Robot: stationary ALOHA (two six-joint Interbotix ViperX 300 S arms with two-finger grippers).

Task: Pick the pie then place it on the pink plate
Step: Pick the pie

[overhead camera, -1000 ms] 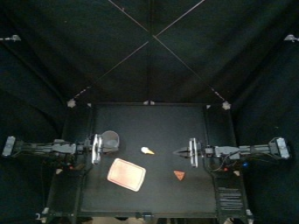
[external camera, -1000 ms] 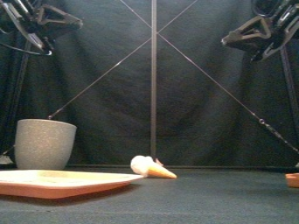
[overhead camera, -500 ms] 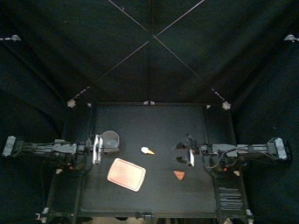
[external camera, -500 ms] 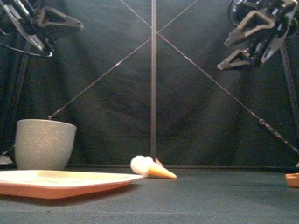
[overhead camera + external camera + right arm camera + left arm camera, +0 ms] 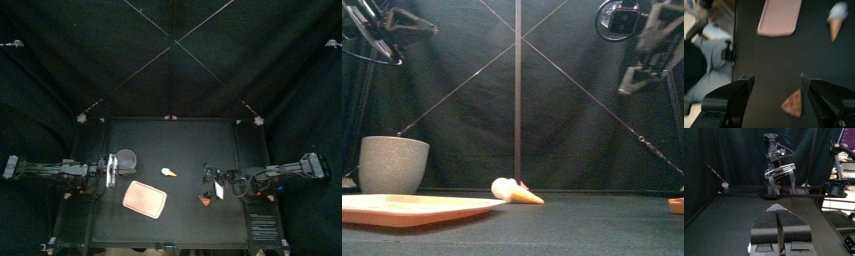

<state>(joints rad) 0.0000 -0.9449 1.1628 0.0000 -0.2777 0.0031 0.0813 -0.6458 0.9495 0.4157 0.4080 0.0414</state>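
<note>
The pie [image 5: 205, 200] is a small orange-brown wedge lying on the table right of the middle, near the front. In the right wrist view the pie [image 5: 792, 104] lies just ahead of my right gripper [image 5: 776, 78], between the lines of its two jaws, which stand open and hold nothing. From above, the right gripper [image 5: 211, 182] hangs over the table just behind the pie, tilted down. The pink plate [image 5: 144, 200] lies flat at the front left, seen also as the pink plate [image 5: 779, 17]. My left gripper [image 5: 777, 213] rests shut at the left.
A tall grey speckled cup [image 5: 126, 159] stands behind the plate at the left. An ice cream cone toy [image 5: 168, 172] lies on its side in the middle, between cup and pie. In the front view the cone [image 5: 516, 191] lies beyond the plate [image 5: 409, 208].
My right arm has swung forward and tipped downward, bringing its open gripper over the pie. The left arm and all the things on the table have stayed put.
</note>
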